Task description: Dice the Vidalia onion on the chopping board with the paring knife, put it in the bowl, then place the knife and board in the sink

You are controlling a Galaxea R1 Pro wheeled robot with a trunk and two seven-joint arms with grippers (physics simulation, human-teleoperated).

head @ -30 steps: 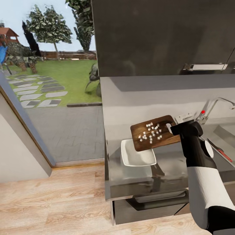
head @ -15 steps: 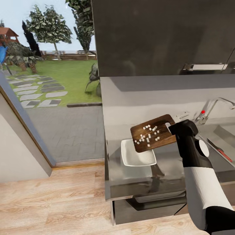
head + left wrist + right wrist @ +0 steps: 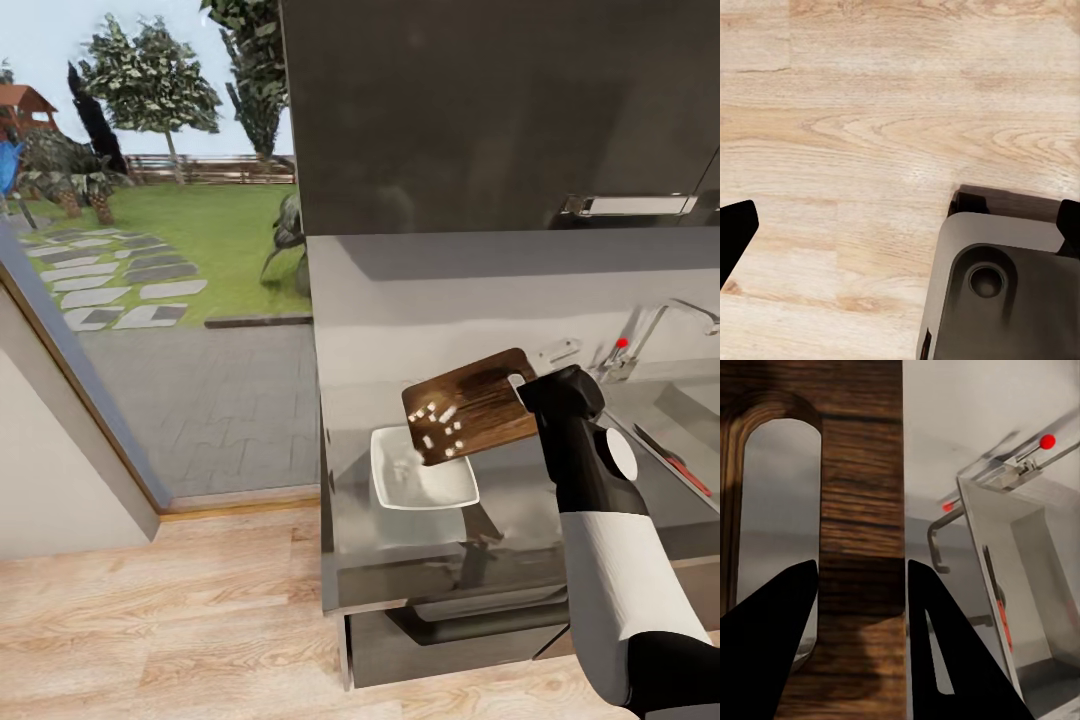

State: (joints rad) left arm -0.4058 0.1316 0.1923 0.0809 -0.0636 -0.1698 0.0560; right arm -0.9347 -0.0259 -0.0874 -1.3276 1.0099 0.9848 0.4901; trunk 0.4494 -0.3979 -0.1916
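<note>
My right gripper (image 3: 528, 392) is shut on the handle end of the brown chopping board (image 3: 470, 405), gripping beside its slot. The board tilts down toward the white square bowl (image 3: 425, 482) on the grey countertop (image 3: 520, 500). Small white bits of diced onion (image 3: 440, 428) cling near the board's low edge, and a blur of pieces (image 3: 405, 458) is over the bowl. In the right wrist view, dark fingers (image 3: 945, 645) clamp the board (image 3: 862, 502). The paring knife (image 3: 675, 460) with its red-orange handle lies at the sink (image 3: 690, 410). My left gripper (image 3: 900, 225) hangs open over the floor.
The curved tap (image 3: 655, 325) with its red knob (image 3: 622, 343) stands behind the sink. Dark wall cabinets (image 3: 500, 110) hang above the countertop. A glass wall at left looks onto a garden. The wood floor (image 3: 870, 112) and my base (image 3: 1005, 292) lie below the left arm.
The board has tipped more steeply toward the bowl. The onion bits have slid to its low edge and several have dropped off into the bowl.
</note>
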